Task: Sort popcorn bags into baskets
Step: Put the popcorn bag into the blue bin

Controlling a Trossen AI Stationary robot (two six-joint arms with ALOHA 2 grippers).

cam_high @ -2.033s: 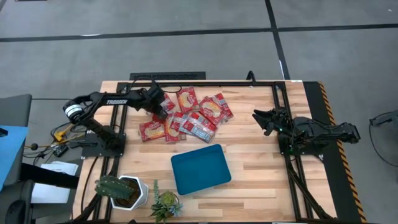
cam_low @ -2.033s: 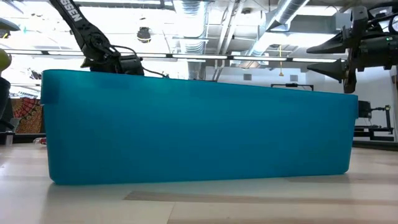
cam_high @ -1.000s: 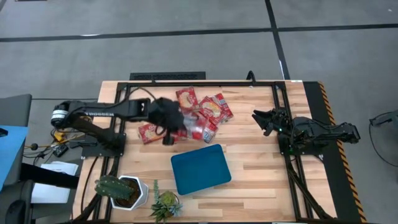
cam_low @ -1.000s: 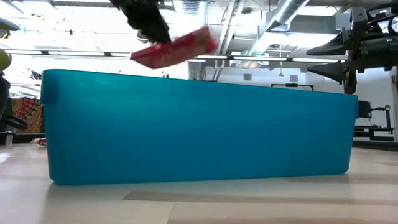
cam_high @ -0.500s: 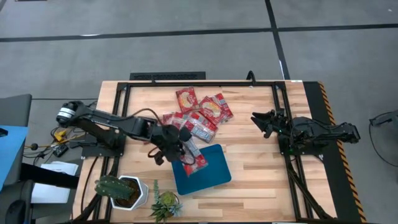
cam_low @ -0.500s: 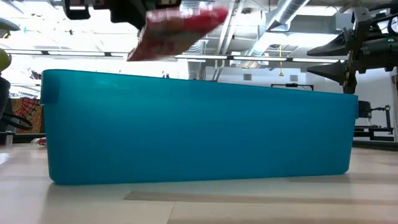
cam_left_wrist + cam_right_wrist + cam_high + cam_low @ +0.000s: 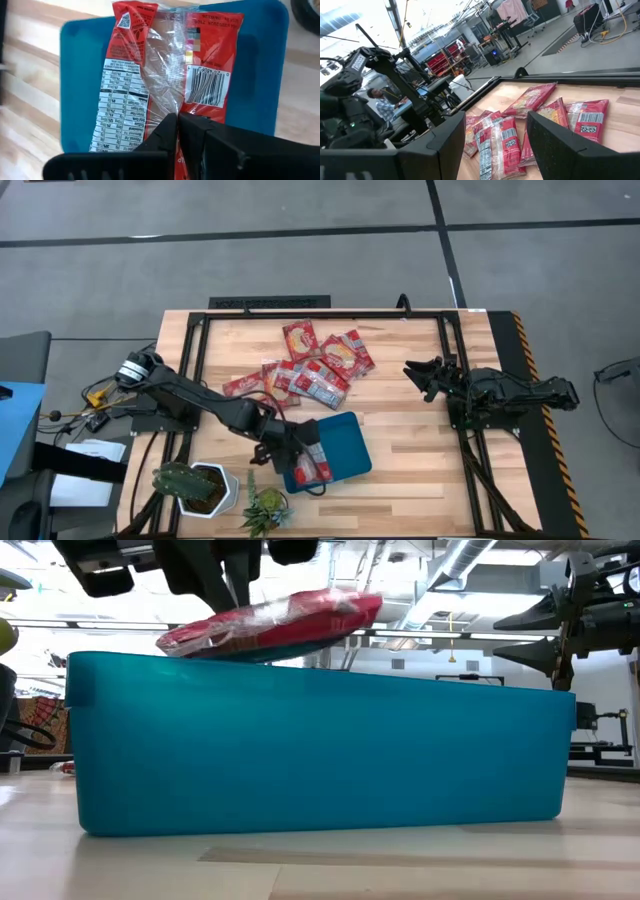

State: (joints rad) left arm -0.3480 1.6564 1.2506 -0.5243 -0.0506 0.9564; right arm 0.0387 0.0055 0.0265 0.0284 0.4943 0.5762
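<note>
My left gripper is shut on one red popcorn bag and holds it over the near left part of the teal basket. In the low view the bag floats just above the basket's rim. The left wrist view shows the bag's back with its label and barcode. Several more bags lie in a loose pile on the wood at the table's far middle. My right gripper waits open at the right side, touching nothing. My left gripper pinches the bag between its two fingers at the end nearest them, on the clear centre seam of its back. The fingers slant down from the table's left, along the bag. The bag reaches away from them, nearly level, lifted clear above the basket.
A cactus in a white pot and a small green plant stand at the near left corner, close to the basket. Black frame rails run along the table's left, far and right sides. Bare wood lies right of the basket.
My left gripper has carried the bag from the pile toward the table's near edge and a little right, rising and rolling its wrist. The bag, lifted clear of the pile, now hangs higher, just over the basket. The pile and my right arm have kept still.
</note>
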